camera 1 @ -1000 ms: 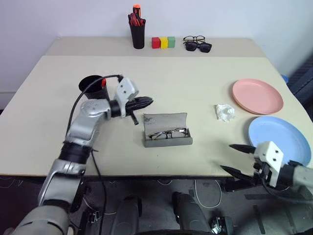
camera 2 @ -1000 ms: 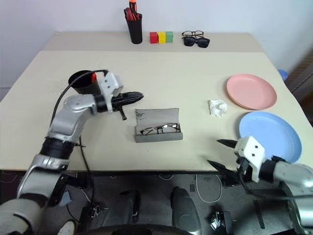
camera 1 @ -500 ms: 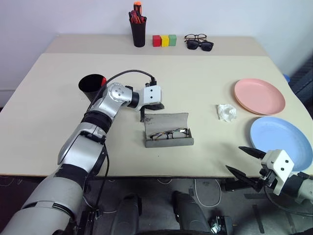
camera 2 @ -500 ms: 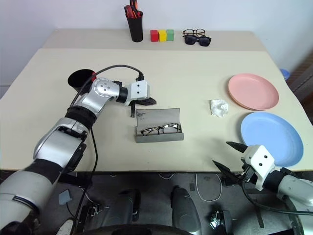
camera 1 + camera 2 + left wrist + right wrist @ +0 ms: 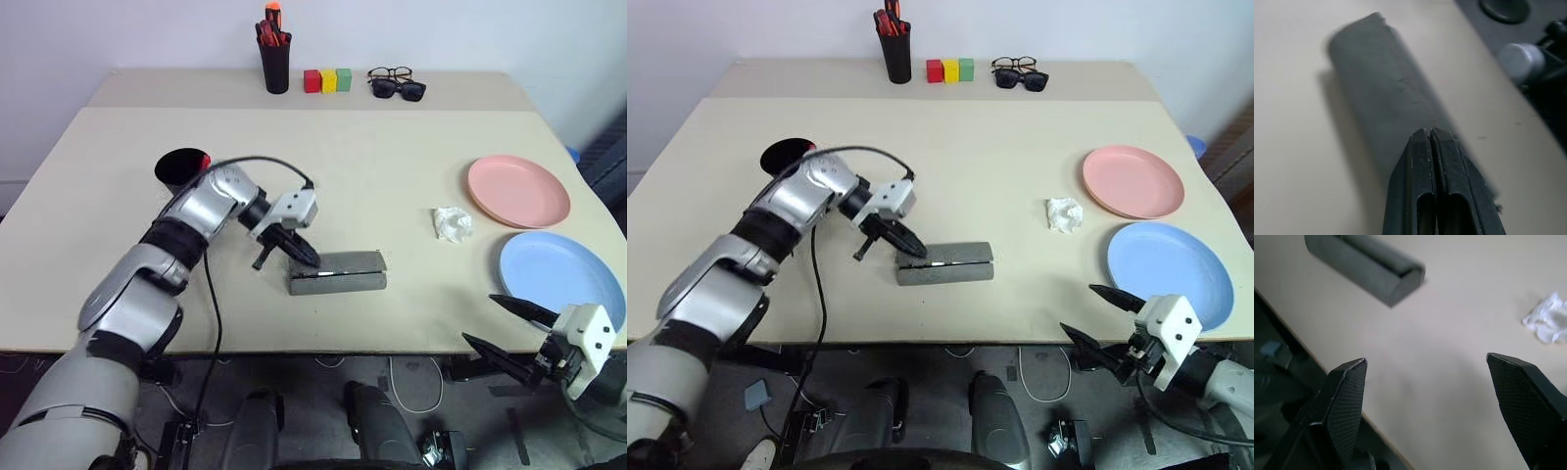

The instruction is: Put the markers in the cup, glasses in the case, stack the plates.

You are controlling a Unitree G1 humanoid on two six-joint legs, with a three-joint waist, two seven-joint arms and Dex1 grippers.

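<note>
Resting on closed grey case [image 5: 338,274], left tool [image 5: 1430,134] shut, empty; wrist cam: right tool [image 5: 1440,382] wide open.

The left arm [image 5: 167,264] is built of rounded, glossy silver-grey metal shells joined by black bands. A thin black cable [image 5: 257,163] loops from the forearm to a small white box-shaped wrist block [image 5: 294,207]. From it rises the left pincer [image 5: 299,254], two slim matte black fingers [image 5: 1422,186] with slotted grooves. The right pincer [image 5: 509,328] has two pointed black fingers [image 5: 1344,406] with finely textured pads, mounted on a white block [image 5: 586,333] showing small dark screw holes.
</note>
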